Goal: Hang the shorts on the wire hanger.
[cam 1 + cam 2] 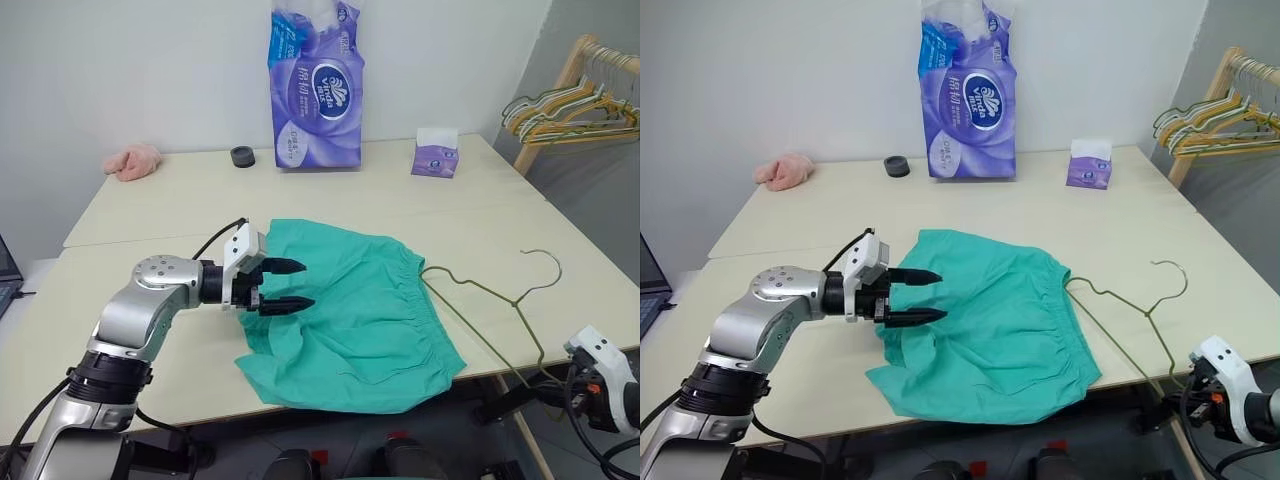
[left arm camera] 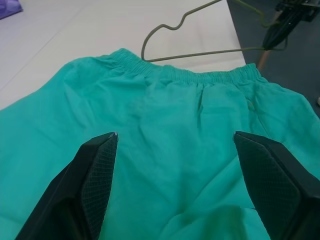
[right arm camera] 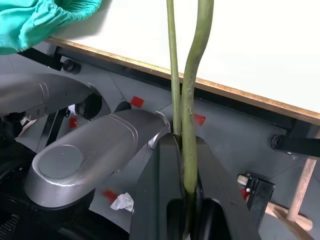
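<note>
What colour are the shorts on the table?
The shorts are teal-green all over, plain with no pattern. The left eye view shows them best.

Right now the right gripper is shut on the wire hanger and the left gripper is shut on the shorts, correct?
Not quite. The left gripper is open above the shorts, as the left wrist view shows. The right gripper is indeed shut on the wire hanger.

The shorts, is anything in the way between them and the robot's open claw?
No. The left gripper hovers open right over the shorts, with bare teal cloth between its fingers in the left wrist view. The right gripper is shut on the wire hanger, whose wire lies beside the waistband.
</note>
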Controlling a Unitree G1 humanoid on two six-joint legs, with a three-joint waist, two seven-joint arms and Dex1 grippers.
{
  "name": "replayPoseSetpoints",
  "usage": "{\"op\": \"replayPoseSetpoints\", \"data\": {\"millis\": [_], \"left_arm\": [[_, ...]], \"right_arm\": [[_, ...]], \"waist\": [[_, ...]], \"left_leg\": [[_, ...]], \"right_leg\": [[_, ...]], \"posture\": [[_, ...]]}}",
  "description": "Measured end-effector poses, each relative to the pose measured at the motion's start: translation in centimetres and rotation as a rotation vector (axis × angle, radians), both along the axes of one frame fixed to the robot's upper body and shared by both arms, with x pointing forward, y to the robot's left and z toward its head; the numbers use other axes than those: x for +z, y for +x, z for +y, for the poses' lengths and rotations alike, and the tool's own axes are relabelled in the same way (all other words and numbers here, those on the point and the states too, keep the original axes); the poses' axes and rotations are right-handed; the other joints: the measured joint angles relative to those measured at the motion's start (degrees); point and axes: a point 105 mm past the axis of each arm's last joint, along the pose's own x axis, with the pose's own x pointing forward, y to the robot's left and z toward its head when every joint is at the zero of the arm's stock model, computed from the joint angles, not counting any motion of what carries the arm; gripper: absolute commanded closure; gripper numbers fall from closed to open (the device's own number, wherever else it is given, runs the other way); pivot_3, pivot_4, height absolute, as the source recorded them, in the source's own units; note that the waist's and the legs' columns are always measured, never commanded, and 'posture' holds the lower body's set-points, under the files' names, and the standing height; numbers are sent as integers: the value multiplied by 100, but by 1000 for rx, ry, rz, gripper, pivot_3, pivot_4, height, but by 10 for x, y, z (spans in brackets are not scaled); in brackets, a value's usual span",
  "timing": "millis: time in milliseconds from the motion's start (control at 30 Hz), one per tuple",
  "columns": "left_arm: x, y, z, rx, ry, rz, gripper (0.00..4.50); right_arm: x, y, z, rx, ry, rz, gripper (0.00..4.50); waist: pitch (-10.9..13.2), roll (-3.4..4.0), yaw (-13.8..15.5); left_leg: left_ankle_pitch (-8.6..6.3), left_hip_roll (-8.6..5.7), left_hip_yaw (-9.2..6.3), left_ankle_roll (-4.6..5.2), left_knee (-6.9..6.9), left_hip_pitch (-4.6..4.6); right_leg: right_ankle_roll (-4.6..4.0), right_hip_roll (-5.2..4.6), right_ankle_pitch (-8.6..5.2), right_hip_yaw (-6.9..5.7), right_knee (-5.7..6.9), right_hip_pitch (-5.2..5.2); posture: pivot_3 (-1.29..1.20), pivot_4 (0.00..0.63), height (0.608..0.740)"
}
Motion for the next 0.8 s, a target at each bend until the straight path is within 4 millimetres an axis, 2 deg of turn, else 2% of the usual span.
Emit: {"op": "replayPoseSetpoints", "data": {"millis": [500, 800], "left_arm": [[5, 3, 2, 24, 1, -7, 595], [6, 5, 2, 40, 3, -21, 595]], "right_arm": [[-5, -25, 1, 16, 1, 73, 4500], [6, -14, 12, 57, 45, 23, 4500]], "waist": [[7, -6, -1], [13, -10, -1]], "left_leg": [[0, 1, -1, 0, -1, -1], [0, 1, -1, 0, -1, -2]], "right_leg": [[0, 0, -1, -1, -1, 0], [0, 0, -1, -2, -2, -1]], "posture": [[-102, 49, 740], [-90, 46, 740]]}}
